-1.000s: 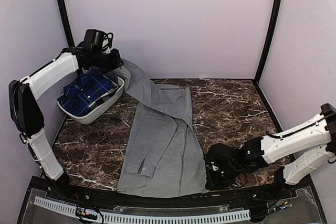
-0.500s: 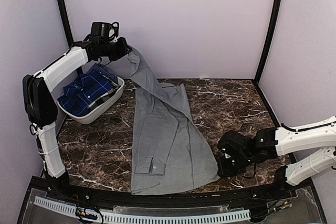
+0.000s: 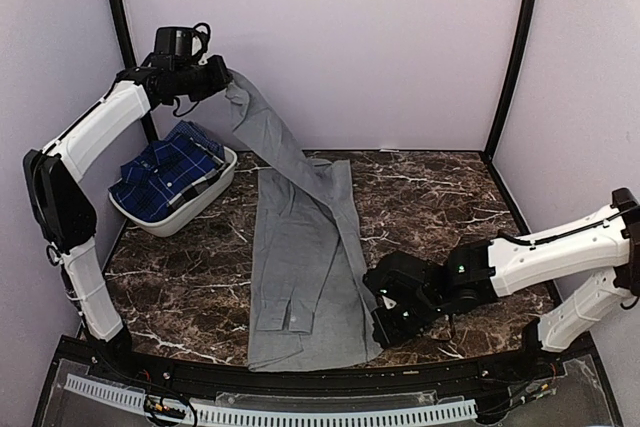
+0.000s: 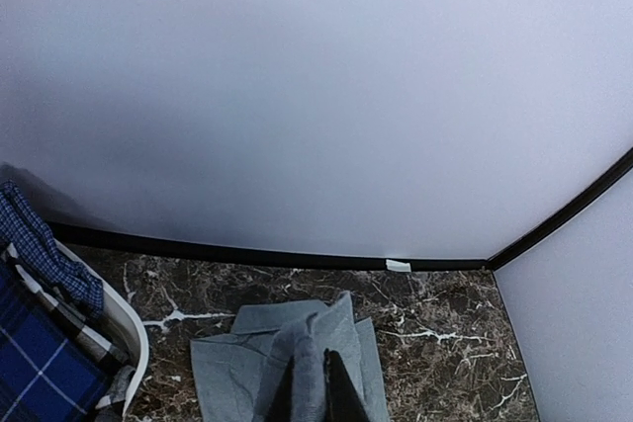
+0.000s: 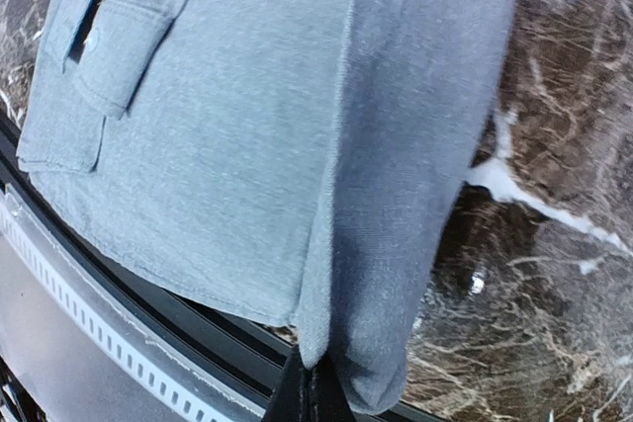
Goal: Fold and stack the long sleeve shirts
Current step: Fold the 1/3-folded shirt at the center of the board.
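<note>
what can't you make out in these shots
- Left claw fingertips: top view, buried in the grey shirt; left wrist view cuts them at the bottom edge.
- Right claw: right wrist view shows only its tips at the bottom edge; top view too dark.
- Plaid shirt: bunched in the basket, sleeves untellable; left wrist view cuts it at the left edge.

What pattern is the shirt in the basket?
The shirt is dark blue plaid with thin white lines; top view.

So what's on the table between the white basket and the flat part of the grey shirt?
Nothing: in the top view that strip of marble table between the basket and grey shirt is bare.
</note>
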{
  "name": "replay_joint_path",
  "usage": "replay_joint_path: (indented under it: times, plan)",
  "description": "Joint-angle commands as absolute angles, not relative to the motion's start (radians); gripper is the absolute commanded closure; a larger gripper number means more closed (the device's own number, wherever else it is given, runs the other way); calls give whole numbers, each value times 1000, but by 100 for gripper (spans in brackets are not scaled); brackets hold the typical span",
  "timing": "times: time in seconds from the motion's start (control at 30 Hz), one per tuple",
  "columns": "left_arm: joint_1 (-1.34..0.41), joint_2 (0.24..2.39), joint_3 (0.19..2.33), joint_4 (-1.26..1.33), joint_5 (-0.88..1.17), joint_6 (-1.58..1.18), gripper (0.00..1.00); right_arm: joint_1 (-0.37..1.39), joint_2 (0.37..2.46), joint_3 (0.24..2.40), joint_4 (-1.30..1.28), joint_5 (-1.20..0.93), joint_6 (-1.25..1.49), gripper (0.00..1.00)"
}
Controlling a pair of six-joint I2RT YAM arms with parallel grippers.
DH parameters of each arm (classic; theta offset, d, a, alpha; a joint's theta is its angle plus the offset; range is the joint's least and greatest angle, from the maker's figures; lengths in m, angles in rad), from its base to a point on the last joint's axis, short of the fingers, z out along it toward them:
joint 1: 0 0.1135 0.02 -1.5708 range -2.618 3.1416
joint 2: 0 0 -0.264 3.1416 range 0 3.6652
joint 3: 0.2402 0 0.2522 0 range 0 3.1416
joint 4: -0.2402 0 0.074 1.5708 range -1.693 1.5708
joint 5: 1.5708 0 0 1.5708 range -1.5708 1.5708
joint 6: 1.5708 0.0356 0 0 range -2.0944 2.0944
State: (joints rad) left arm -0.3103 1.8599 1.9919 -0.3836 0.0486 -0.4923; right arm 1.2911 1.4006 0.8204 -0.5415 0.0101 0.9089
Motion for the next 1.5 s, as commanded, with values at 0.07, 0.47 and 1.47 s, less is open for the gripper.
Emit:
replay_joint_path:
  times: [0.07,0.47,1.47]
  plan:
    - [-266,1764,1939,-431,-75,-421,100,1307,1504,884,-460,-78,822,100]
    - [-253,1844,1949,-477,-60,-389,99,1299,1637,1025,-491,-120,752,100]
    - [-264,1863,1840,-275,220,-522,100,1118,1519,929,-469,-22,822,100]
